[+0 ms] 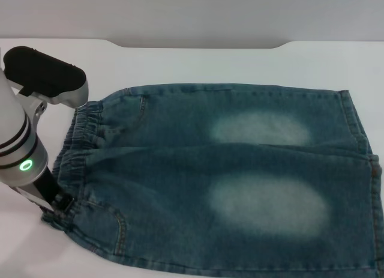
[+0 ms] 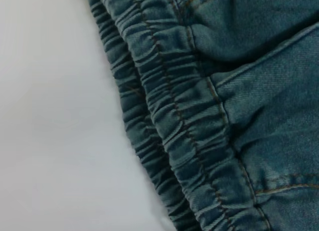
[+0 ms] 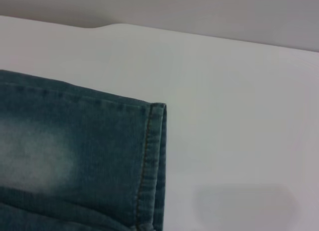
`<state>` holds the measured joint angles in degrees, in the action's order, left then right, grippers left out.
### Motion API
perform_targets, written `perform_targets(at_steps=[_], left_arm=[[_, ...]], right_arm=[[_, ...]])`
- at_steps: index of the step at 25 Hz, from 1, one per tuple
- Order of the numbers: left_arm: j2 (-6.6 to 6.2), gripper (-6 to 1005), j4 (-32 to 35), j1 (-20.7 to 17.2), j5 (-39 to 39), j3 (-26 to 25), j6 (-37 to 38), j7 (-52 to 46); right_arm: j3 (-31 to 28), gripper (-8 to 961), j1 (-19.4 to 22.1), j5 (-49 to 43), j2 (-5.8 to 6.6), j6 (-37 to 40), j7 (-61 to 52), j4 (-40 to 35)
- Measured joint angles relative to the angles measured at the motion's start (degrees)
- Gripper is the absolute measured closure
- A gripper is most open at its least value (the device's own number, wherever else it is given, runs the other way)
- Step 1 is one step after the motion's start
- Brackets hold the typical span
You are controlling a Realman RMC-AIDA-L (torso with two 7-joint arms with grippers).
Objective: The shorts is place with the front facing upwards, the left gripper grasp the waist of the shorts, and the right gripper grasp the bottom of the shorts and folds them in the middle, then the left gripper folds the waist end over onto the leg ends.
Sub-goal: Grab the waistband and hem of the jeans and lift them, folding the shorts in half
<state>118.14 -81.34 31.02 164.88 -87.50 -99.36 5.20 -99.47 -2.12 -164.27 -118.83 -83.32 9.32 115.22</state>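
You see the shorts [image 1: 240,188] in blue-teal denim, two pale faded patches on the front, tan stitching along the hems. The counter [image 1: 180,65] is plain white.

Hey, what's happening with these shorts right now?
The shorts lie flat, front up, on the white table, not yet folded. The left gripper is down at the near corner of the waist. The right gripper isn't in the head view; its wrist camera looks at a hem corner.
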Motion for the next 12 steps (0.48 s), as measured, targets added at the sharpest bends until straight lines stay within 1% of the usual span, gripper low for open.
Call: perform_targets(at_steps=[5,12], left_arm=[[-0.02,800,0.4,0.4,0.1,0.3,-0.1,0.0],[-0.02,857,0.1,1.3,0.1,0.9,-0.6,-0.3]], right_arm=[[0.4,188,0.0,0.0,0.0,-0.3,0.0,0.0],[1.3,188,-0.2,0.4,0.0,-4.4,0.0,0.7]])
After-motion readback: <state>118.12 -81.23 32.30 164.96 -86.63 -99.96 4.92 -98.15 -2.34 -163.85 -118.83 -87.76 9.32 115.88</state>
